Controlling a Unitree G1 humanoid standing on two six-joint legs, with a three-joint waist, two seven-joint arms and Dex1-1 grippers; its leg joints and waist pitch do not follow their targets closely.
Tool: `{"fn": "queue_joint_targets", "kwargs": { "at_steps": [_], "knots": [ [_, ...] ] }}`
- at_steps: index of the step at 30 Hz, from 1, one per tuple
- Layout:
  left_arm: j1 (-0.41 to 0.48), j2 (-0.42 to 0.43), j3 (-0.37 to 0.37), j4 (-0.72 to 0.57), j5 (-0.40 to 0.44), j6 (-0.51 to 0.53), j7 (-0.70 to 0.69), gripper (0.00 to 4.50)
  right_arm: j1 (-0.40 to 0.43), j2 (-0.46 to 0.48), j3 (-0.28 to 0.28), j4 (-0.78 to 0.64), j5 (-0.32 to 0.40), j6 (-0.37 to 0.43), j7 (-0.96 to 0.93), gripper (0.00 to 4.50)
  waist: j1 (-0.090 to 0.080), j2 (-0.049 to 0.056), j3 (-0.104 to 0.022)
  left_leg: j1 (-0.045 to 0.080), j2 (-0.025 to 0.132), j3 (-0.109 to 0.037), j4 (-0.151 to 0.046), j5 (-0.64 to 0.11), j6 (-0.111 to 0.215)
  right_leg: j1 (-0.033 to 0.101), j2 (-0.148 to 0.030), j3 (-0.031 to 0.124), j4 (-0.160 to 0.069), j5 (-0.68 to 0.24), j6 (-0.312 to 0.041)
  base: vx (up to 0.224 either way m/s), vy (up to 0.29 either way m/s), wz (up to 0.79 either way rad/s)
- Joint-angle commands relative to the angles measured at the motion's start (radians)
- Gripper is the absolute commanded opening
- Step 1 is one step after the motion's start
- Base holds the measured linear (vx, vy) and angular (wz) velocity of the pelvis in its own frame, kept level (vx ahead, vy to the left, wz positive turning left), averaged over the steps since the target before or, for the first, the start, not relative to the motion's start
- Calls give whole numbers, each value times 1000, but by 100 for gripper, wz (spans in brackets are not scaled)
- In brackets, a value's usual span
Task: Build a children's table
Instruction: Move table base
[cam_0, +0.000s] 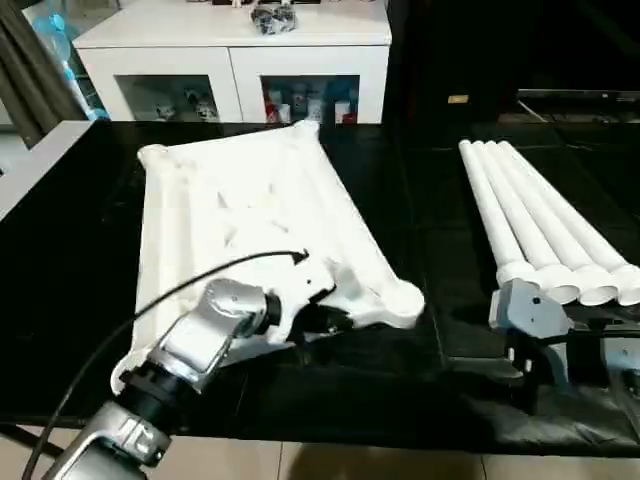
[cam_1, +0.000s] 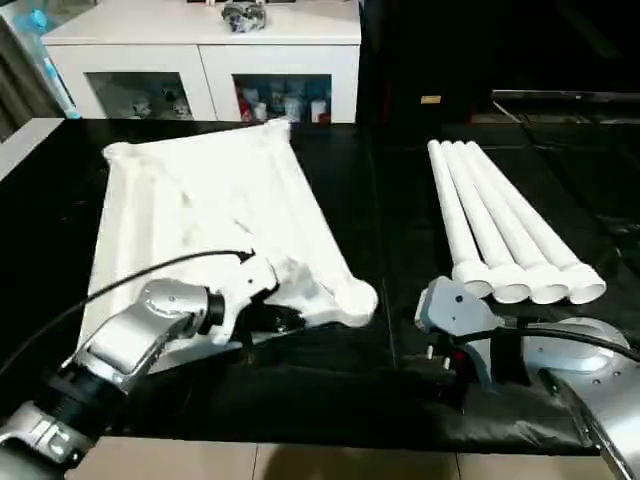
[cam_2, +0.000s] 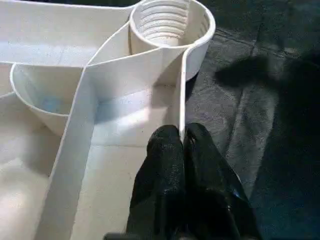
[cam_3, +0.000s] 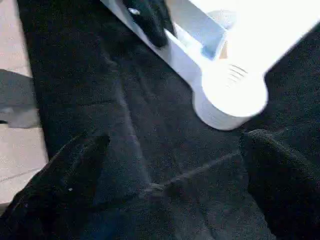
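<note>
- My left gripper (cam_2: 182, 137) is pinching the table top's (cam_0: 240, 210) near rim beside a corner socket (cam_2: 170, 22).
- My right gripper (cam_3: 170, 170) is hovering wide open over bare black mat (cam_0: 400, 390).

You have a bare strip of black desk (cam_0: 430, 250) between top (cam_0: 240, 210) and legs (cam_0: 540, 220). Cabinet (cam_0: 235, 60) walls off the far side. Left pincer (cam_2: 182, 145) clamped on top's rim.
</note>
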Motion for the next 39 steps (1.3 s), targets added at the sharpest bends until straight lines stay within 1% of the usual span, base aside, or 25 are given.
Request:
{"fn": "queue_joint_targets", "kwargs": {
  "at_steps": [1,5,6,9,11,12,15,16,17,18,20,21,22,23,24,26,27,29,30,31,32,34,36,37,39],
  "knots": [
    [-2,27,18,-16,-15,-41,-62,3,-13,4,-6,11,-1,6,-13,450,5,-17,-50,-8,78,-32,-70,-83,97,49,-99,48,-88,-154,-240,0,0,0],
    [18,35,22,-55,-27,-69,-86,3,-12,18,-23,0,30,58,-29,450,8,-14,-53,-6,81,-32,-70,-51,110,49,-100,48,-82,-76,-260,0,0,0],
    [20,35,25,-53,-26,-82,-84,57,-13,23,-25,0,34,62,-35,450,9,-13,-54,-5,82,-32,-70,-49,111,48,-100,47,-81,-67,-263,0,0,0],
    [31,33,46,-69,-39,-93,-72,57,-23,55,-36,-9,61,92,-59,450,14,-7,-57,-4,87,-33,-70,-38,111,50,-103,46,-74,-10,-285,0,0,0],
    [49,38,82,-130,-97,-50,-92,96,-34,109,-62,-24,105,155,-100,450,17,-7,-57,-3,86,-33,-71,-24,111,51,-103,44,-68,32,-301,0,0,0],
    [57,41,97,-155,-116,-40,-99,96,-37,126,-68,-29,113,168,-117,450,16,-9,-57,-3,86,-32,-71,-26,111,51,-103,45,-68,33,-302,0,0,0],
    [77,38,142,-206,-156,-29,-86,102,-45,149,-69,-37,88,179,-167,450,14,-10,-53,-4,82,-29,-72,-40,95,51,-101,44,-72,-14,-293,0,0,0],
    [86,31,164,-225,-167,-32,-65,137,-48,156,-66,-39,61,165,-192,450,12,-23,-52,-4,81,-27,-74,-53,89,51,-99,45,-77,-42,-285,0,0,0],
    [94,25,183,-242,-178,-30,-45,144,-53,166,-63,-37,38,159,-218,450,13,-18,-51,-5,81,-28,-74,-54,75,51,-101,44,-73,-70,-280,0,0,0],
    [103,21,199,-260,-184,-28,-25,140,-60,178,-59,-30,21,145,-238,450,11,-20,-50,-4,80,-26,-74,-59,73,49,-100,44,-78,-87,-275,0,0,0],
    [124,8,233,-299,-197,-23,21,142,-89,220,-55,-3,-6,106,-291,450,9,-18,-50,-3,80,-26,-73,-67,65,47,-99,46,-79,-106,-266,0,0,0],
    [133,-2,251,-315,-203,-17,47,179,-103,251,-64,6,-6,104,-323,450,5,-18,-47,-5,80,-26,-76,-69,62,45,-99,45,-79,-114,-263,0,0,0],
    [138,-8,262,-325,-205,-14,64,188,-112,274,-71,9,-2,104,-343,450,4,-18,-48,-3,78,-26,-74,-72,58,44,-99,46,-80,-123,-259,0,0,0],
    [152,-24,290,-350,-209,-6,111,184,-131,336,-94,13,15,110,-396,450,7,-22,-50,-3,78,-25,-73,-59,58,45,-98,47,-75,-111,-258,0,0,0],
    [163,-36,310,-369,-212,2,143,180,-141,379,-111,11,24,128,-440,450,4,-20,-50,-5,78,-24,-74,-53,60,43,-98,47,-75,-100,-261,0,0,0],
    [192,-64,350,-421,-224,18,212,207,-154,452,-136,14,51,164,-501,450,5,-21,-53,-5,78,-25,-73,-23,58,43,-95,45,-71,-62,-263,0,0,0],
    [215,-87,378,-462,-236,34,261,224,-157,484,-145,23,83,167,-506,450,9,-25,-54,-5,79,-24,-73,-12,62,46,-95,46,-69,-37,-262,0,0,0],
    [233,-108,399,-497,-247,48,304,224,-158,516,-155,29,89,152,-522,450,13,-23,-54,-4,79,-23,-73,-9,65,46,-95,45,-68,-17,-261,0,0,0],
    [238,-115,406,-507,-250,51,317,227,-158,529,-161,32,91,144,-532,450,11,-33,-54,-5,79,-21,-72,-8,65,45,-94,46,-67,-12,-261,0,0,0],
    [256,-138,428,-541,-259,63,358,245,-162,565,-172,40,93,130,-556,450,14,-35,-52,-5,77,-20,-75,-10,65,44,-93,45,-69,-23,-256,0,0,0],
    [275,-161,449,-575,-263,69,401,265,-169,605,-181,49,101,109,-579,450,11,-46,-51,-7,80,-19,-75,-14,64,44,-96,45,-68,-28,-254,0,0,0],
    [281,-166,454,-587,-265,74,416,269,-172,617,-182,48,101,111,-583,450,12,-38,-48,-8,80,-21,-79,-28,57,42,-96,43,-71,-68,-247,0,0,0],
    [306,-191,469,-629,-279,94,465,285,-183,675,-189,44,92,119,-636,450,8,-55,-47,-6,80,-18,-80,-34,44,38,-94,45,-73,-89,-231,0,0,0],
    [315,-197,472,-640,-278,99,478,307,-188,687,-188,43,90,121,-650,450,9,-53,-46,-4,81,-18,-81,-35,34,37,-93,45,-73,-96,-224,0,0,0],
    [330,-204,473,-658,-270,104,501,318,-196,693,-180,39,101,148,-669,450,9,-56,-46,-3,81,-19,-81,-33,24,37,-91,46,-71,-82,-213,0,0,0]
  ]
}}
